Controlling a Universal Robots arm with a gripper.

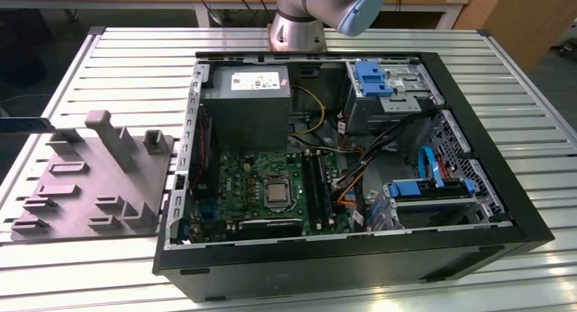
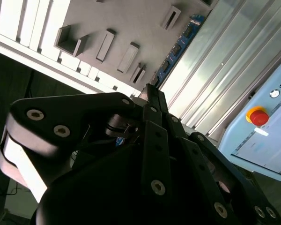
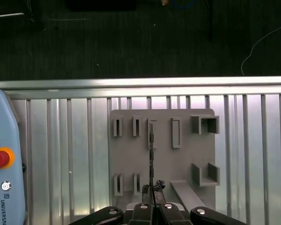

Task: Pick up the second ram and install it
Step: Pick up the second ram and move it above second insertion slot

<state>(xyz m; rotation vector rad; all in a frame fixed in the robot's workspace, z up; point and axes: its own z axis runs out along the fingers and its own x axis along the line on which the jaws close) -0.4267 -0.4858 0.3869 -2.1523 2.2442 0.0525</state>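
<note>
**Gripper holding the second ram over the fixture plate**

The gripper point(image 3: 152, 188) is clamped on one end of the second ram point(image 2: 178, 47). The ram juts from the fingertips over the grey fixture plate point(image 3: 161, 159); whether it touches the plate cannot be told. The plate lies on a slatted aluminium table point(image 1: 505, 75), beside an open computer case point(image 1: 361, 258). A pale-blue pendant point(image 3: 4, 187) with a red button point(image 3: 0, 158) rests on the slats. Beyond the table edge is dark floor point(image 3: 131, 42) with a loose cable point(image 3: 267, 37). Wooden furniture point(image 1: 532, 21) stands behind.
</note>
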